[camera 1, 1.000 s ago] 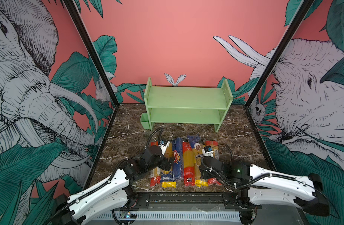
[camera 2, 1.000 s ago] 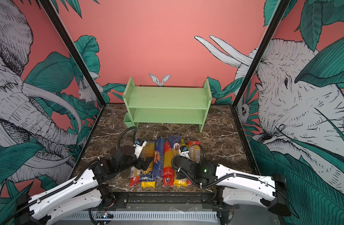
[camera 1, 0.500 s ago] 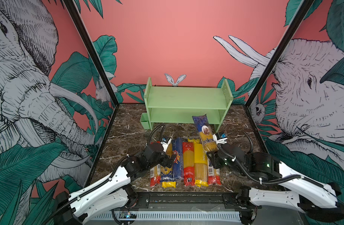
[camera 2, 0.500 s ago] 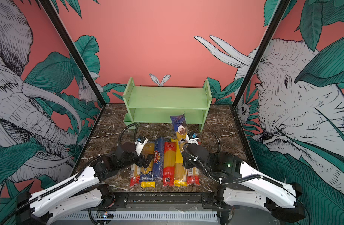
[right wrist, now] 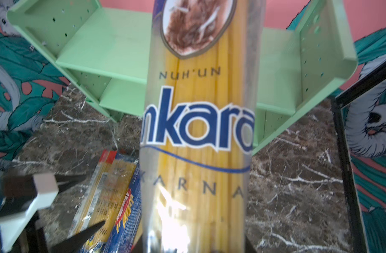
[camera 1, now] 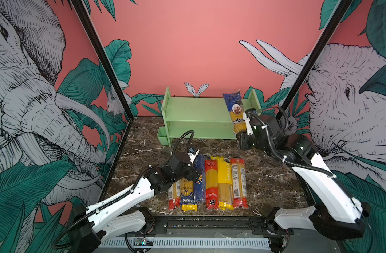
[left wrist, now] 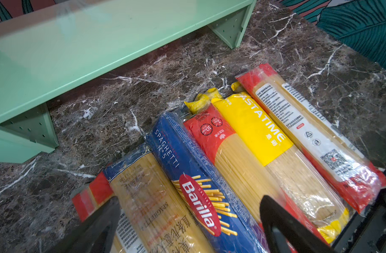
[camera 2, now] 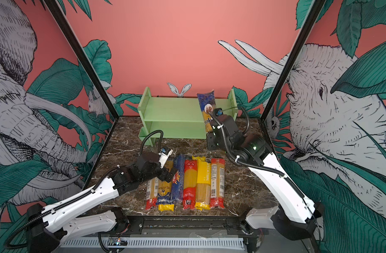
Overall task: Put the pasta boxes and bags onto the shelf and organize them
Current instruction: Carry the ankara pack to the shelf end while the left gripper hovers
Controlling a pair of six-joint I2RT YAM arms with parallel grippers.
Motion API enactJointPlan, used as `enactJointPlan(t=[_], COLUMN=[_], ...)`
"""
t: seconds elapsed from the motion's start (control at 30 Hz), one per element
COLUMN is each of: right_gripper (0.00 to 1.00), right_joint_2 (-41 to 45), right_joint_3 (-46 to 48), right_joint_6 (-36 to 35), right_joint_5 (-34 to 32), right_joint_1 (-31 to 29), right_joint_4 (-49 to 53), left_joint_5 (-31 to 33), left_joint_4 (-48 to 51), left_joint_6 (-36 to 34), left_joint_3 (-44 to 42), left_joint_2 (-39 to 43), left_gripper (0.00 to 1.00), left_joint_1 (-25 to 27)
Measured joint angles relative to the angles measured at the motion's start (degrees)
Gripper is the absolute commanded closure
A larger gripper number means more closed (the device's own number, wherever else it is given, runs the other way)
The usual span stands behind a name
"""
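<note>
Left arm (camera 1: 122, 197) and right arm (camera 1: 319, 186) share white shells, black joints, ribbed black cables, zip ties and black fingers (left wrist: 281, 223).

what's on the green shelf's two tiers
Nothing visible on either tier of the shelf; the Ankara spaghetti pack in the right gripper hides part of its right end.

My right gripper (camera 1: 241, 134) clamps the lower end of a blue-topped spaghetti pack (camera 1: 235, 109) and holds it nearly upright, leaning slightly, in front of the right end of the pale green shelf (camera 1: 194, 109). My left gripper (camera 1: 193, 175) hangs low over the left part of a row of six spaghetti packs (camera 1: 211, 186), which lie side by side on the dark marble table (camera 1: 275, 175). A dark blue pack (camera 1: 199, 186) in that row sits partly under my left gripper. A small green cup (camera 1: 162, 136) hangs at the shelf's left side.
</note>
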State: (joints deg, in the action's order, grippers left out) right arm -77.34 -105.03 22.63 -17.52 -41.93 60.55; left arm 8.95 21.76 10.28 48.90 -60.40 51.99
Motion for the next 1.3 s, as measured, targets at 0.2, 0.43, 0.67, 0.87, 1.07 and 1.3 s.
enactJointPlan(t=[0.2, 0.43, 0.67, 0.87, 1.07, 1.3], right_gripper=[0.84, 0.84, 0.83, 0.80, 0.71, 0.61], right_joint_2=[-10.3, -21.7, -25.1, -25.2, -26.5, -27.3], right_joint_3=[-7.8, -15.5, -16.0, -16.0, -16.0, -16.0], right_joint_6=[-5.0, -8.8, -10.7, -11.1, -11.3, -11.0], right_joint_5=[5.2, 7.6, 8.8, 8.5, 8.5, 8.6], right_joint_1=[10.5, 17.3, 21.2, 23.1, 23.6, 24.0], right_joint_4=[-1.1, -1.1, -0.7, -0.7, -0.7, -1.5], left_joint_5=[-0.8, -2.3, -3.0, -3.0, -3.0, -2.9], left_joint_4=[1.6, 2.3, 2.3, 2.4, 2.4, 2.4], left_joint_6=[-2.0, -4.4, -5.9, -6.3, -6.5, -6.5], left_joint_3=[7.2, 17.1, 18.9, 18.9, 18.9, 18.4], left_joint_2=[-3.2, -5.0, -6.5, -8.3, -8.3, -8.0], left_gripper=[0.01, 0.01, 0.01, 0.01, 0.01, 0.01], left_joint_1=[0.0, 0.0, 0.0, 0.0, 0.0, 0.0])
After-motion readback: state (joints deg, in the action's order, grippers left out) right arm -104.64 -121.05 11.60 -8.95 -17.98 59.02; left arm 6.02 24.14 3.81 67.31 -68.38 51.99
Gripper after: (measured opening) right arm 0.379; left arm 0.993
